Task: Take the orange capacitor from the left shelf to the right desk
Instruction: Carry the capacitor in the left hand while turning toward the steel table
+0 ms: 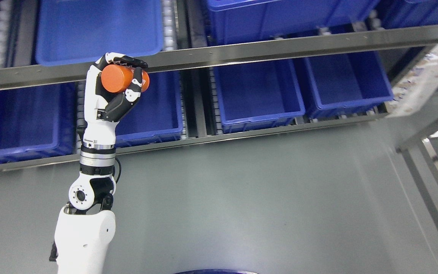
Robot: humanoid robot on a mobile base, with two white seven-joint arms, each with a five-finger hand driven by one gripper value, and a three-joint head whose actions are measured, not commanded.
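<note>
Fingers (137,82) clasping smooth orange capacitor (118,78), cylindrical

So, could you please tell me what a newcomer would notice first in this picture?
The bright orange capacitor stands out, gripped in the left robot hand, raised at upper left in front of the shelf rail. Behind it, rows of blue bins fill the shelf.

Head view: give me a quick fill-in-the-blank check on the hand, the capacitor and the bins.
1. The left hand is shut on the ____ capacitor.
2. The capacitor is held in front of the shelf's metal ____.
3. The bins on the shelf are ____ in colour.
4. Only the ____ arm is in view.

Missing words: orange; rail; blue; left
</note>
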